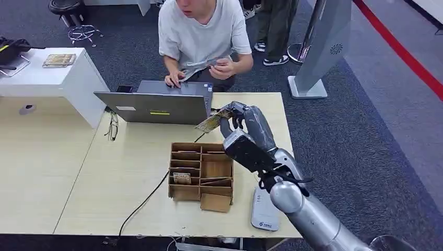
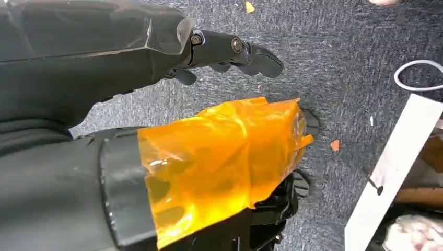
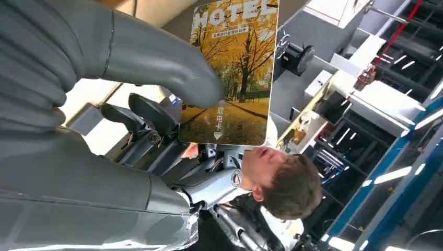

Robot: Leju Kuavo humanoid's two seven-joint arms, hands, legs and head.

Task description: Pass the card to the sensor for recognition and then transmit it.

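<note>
The hotel key card (image 1: 212,122) is held up at centre frame of the head view, pinched by the right hand (image 1: 245,121) above the table (image 1: 125,172), just right of the laptop (image 1: 156,104) and above the wooden card organizer (image 1: 201,175). In the right wrist view the grip is plain: the card (image 3: 232,73) is pressed by the thick grey thumb (image 3: 156,57) against the darker fingers (image 3: 143,112) behind it, at one long edge only, in its lower half. The left hand (image 2: 230,52) is seen over carpet with orange tape (image 2: 219,162) wrapped on its thumb; nothing is seen in it, and the fingers are spread.

The white card reader (image 1: 264,209) lies at lower right of the head view, close to the table edge and partly hidden under the right forearm.

Risks are judged as follows. A slip is possible, since so little of the card is clamped (most of it juts free). A twist of the card within the pinch would present an edge, not a face, to the reader. The descent towards the reader could also be misjudged, because the forearm covers it.

The long axis of the card runs from the fingers towards the left of the head view, dipping slightly, with the free end pointing at the laptop's side, away from the seated person (image 1: 203,31).
</note>
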